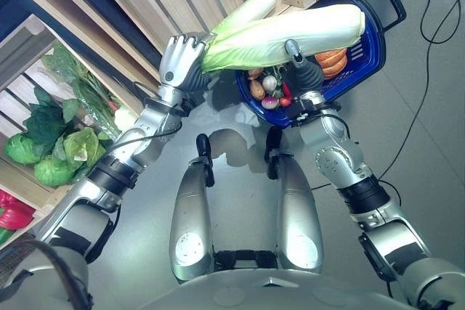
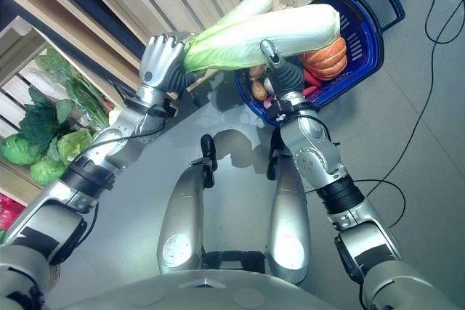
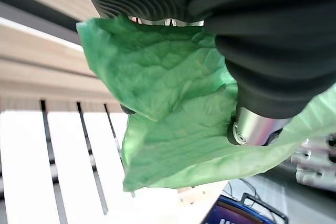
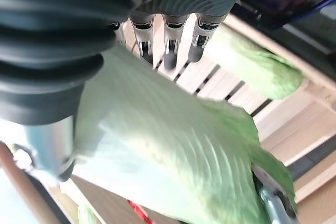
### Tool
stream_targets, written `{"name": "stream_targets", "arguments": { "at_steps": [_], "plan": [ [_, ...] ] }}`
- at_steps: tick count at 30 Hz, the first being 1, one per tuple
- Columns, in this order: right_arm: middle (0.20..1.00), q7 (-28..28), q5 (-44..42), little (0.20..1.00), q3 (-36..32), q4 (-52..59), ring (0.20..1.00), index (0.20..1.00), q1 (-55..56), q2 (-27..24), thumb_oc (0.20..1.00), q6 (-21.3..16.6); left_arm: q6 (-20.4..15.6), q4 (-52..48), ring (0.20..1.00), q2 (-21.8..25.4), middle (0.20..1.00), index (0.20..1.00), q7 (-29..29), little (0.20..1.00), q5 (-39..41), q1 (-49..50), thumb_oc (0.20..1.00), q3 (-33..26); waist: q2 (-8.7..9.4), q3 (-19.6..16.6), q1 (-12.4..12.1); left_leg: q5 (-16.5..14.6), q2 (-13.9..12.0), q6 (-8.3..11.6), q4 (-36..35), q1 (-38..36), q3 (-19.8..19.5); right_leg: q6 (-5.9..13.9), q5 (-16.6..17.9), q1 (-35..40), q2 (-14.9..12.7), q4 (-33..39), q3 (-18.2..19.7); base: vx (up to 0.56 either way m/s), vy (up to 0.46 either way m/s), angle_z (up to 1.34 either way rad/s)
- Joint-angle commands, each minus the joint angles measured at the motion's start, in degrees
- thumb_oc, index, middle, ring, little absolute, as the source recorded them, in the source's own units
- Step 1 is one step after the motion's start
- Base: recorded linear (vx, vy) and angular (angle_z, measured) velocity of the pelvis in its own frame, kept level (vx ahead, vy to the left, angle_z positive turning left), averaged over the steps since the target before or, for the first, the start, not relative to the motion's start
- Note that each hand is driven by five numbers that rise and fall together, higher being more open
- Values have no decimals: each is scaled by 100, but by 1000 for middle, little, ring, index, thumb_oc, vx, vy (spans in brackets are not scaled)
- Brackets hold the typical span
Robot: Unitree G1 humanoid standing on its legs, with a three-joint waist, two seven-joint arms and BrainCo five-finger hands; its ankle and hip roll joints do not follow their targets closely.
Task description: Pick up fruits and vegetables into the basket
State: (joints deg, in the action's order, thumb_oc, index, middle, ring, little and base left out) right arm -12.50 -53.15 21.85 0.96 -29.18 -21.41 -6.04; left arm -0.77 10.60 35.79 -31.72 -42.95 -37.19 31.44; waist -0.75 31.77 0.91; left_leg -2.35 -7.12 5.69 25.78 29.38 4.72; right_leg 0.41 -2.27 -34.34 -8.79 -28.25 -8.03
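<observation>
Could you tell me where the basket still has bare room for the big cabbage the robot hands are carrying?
The blue basket's bare mesh lies at its handle end, past the pumpkin. The end nearer the robot is crowded with onions and small vegetables. The napa cabbage, held by the left robot hand and right robot hand, spans most of the basket, so it will likely rest on top.

Looking steeply down from the head in both eye views, sharing the cabbage [image 1: 290, 30] and blue basket [image 1: 370, 41]. Peering from each wrist, very near, against cabbage leaf.
</observation>
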Motion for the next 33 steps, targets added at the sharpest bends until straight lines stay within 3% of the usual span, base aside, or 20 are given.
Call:
{"name": "stream_targets", "arguments": {
  "at_steps": [1,3,4,5,7,8,12,15,20,24,28,33],
  "plan": [
    [200,229,490,200,274,400,200,200,-599,74,200,-245,-349,-559,200,104,200,200,-173,200,-698,-314,200,575,135,-198,24,-211,190,-361,-188,-62,444,438,-317,305,-106,73,-189,0,0,0],
    [200,159,587,200,272,360,200,200,-657,26,200,-270,-385,-429,200,134,200,200,-221,200,-725,-307,200,640,122,-198,32,-208,176,-356,-193,-72,452,442,-306,306,-118,90,-185,0,0,0],
    [200,125,754,200,245,353,200,200,-653,3,200,-280,-410,-367,263,149,263,263,-239,263,-751,-281,263,653,119,-198,37,-211,173,-355,-207,-81,455,445,-306,310,-116,99,-185,0,0,0],
    [200,40,947,200,193,385,200,200,-650,-78,200,-319,-500,-284,395,184,395,395,-253,395,-735,-204,395,659,108,-198,42,-211,164,-351,-234,-93,460,454,-306,316,-121,122,-188,0,0,0],
    [200,-58,1240,200,85,510,200,200,-590,-188,200,-407,-598,-230,922,182,922,922,-190,922,-556,-3,922,628,88,-198,60,-201,157,-344,-277,-101,473,458,-304,317,-115,152,-192,-16,9,-1],
    [200,-89,1308,200,32,561,200,200,-556,-229,200,-434,-607,-211,1000,166,1000,1000,-136,1000,-457,82,1000,602,76,-198,69,-194,155,-342,-294,-101,477,460,-300,311,-111,161,-188,0,0,0],
    [200,-214,1495,200,-219,767,200,200,-406,-397,200,-631,-533,-192,1000,33,1000,1000,-59,1000,-83,394,1000,496,49,-198,124,-190,140,-339,-323,-62,509,470,-311,250,-90,161,-172,-40,30,-5],
    [200,-440,1783,200,-715,1009,200,200,-98,-512,200,-1020,-422,-208,1000,-90,1000,1000,-70,1000,568,685,1000,206,36,-198,220,-201,121,-344,-315,35,558,475,-338,132,-40,121,-150,-54,22,-9],
    [200,-871,2115,200,-1475,1182,200,200,397,-641,200,-1631,-613,-315,1000,-94,1000,1000,-227,1000,1628,1019,1000,-413,-1,-198,361,-216,103,-351,-273,172,641,464,-363,-39,10,61,-123,-43,19,-5],
    [200,-1221,2145,200,-2017,1083,200,200,724,-720,200,-2000,-698,-457,1000,-18,1000,1000,-379,1000,1938,1088,1000,-903,-32,-198,454,-231,106,-350,-185,297,688,433,-397,-193,40,-56,-91,-31,8,-10],
    [200,-1586,2420,200,-2337,900,200,200,892,-734,200,-2138,-704,-637,1000,57,1000,1000,-396,1000,2221,1003,1000,-1243,-64,-198,522,-224,116,-338,-140,403,725,410,-403,-312,45,-106,-69,-22,-5,-7],
    [200,-2046,2791,200,-2431,585,200,200,825,-819,200,-1923,-709,-754,1000,91,1000,1000,-431,1000,2590,748,1000,-1475,-142,-198,579,-197,128,-315,-120,515,753,371,-426,-479,53,-194,-42,5,0,-7]
  ]
}}
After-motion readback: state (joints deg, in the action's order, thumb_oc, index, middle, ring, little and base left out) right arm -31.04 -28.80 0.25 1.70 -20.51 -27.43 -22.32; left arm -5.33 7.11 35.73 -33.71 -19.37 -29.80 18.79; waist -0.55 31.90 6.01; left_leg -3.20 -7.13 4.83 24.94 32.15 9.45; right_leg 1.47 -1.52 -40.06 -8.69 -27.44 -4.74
